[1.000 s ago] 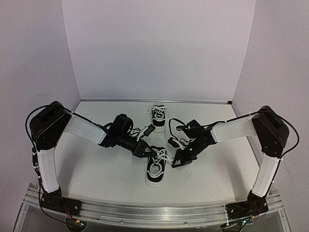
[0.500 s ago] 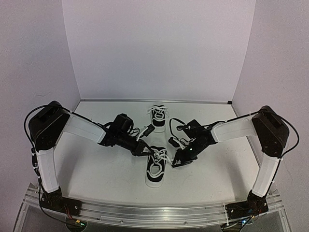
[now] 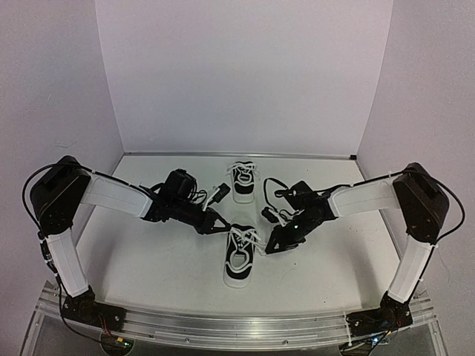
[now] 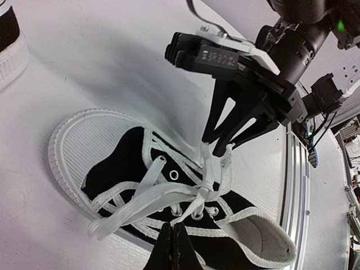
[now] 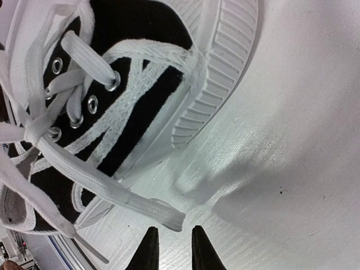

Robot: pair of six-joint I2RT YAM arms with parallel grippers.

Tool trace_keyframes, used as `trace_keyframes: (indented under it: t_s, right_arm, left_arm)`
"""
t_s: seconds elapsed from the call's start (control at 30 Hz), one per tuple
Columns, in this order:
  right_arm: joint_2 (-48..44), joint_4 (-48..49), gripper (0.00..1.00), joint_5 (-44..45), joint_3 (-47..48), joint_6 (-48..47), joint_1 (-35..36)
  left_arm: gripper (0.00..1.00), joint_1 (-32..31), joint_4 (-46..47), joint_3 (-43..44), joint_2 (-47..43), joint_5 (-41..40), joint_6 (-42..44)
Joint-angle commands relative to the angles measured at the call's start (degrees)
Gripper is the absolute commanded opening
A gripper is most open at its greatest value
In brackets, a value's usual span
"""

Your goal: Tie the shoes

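**Top view.** Two shoes sit on the white bench (image 3: 148,259). The near shoe (image 3: 239,259) lies at the centre, its pale opening toward 6 o'clock and its white laces (image 3: 247,237) bunched toward 12. The far shoe (image 3: 243,182) stands well apart from it at 12 o'clock, close to the back wall. The left hand (image 3: 221,227) comes in at about 10 o'clock of the near shoe, its tip at the laces. The right hand (image 3: 269,247) sits just beside the shoe at about 2 o'clock.

**Left wrist view.** The near shoe (image 4: 121,163) fills the middle, with the ribbed toe cap at 9 o'clock and the opening at 4 o'clock. The left hand (image 4: 172,228) rises from 6 o'clock with its fingers pressed together at the shoe's side edge, right under the crossed laces (image 4: 169,194). Whether a lace is pinched between them cannot be told. At 1 o'clock the right hand (image 4: 215,143) points down onto the laces, its fingers a little apart. A piece of the far shoe (image 4: 8,39) shows at 10 o'clock.

**Right wrist view.** The near shoe (image 5: 140,107) takes up the 10 o'clock part. The right hand (image 5: 174,229) shows at 6 o'clock with a narrow gap and nothing in it. A flat lace end (image 5: 163,216) sticks out in the air above the bench (image 5: 281,169) just beyond the fingertips.
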Motion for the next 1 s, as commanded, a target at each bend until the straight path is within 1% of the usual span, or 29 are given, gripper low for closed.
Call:
trace_keyframes:
  t_s: [0.0,0.27,0.5,0.63,0.97]
  right_arm:
    - [-2.9,0.7,0.2,0.3,-0.5,0.2,-0.2]
    - [-4.9,2.1,0.22,-0.6,-1.4,0.6,-0.3]
    - [-7.7,7.8,0.24,-2.9,-3.9,4.3,-2.1]
    - [-7.6,8.3,0.27,-3.3,-3.9,4.7,-2.2]
    - [-6.0,8.6,0.27,-4.1,-3.3,5.1,-2.3]
  left_arm:
    - [0.0,1.1,0.2,-0.8,-2.9,-1.4,-0.7]
    - [0.0,1.8,-0.2,-1.3,-3.0,-2.3,-1.0]
    - [0.0,2.1,0.1,-1.6,-2.7,-2.0,-1.3]
    - [0.0,2.5,0.2,-2.3,-3.5,-2.5,-1.5]
    - [0.0,3.1,-0.7,-2.8,-5.0,-3.6,-1.2]
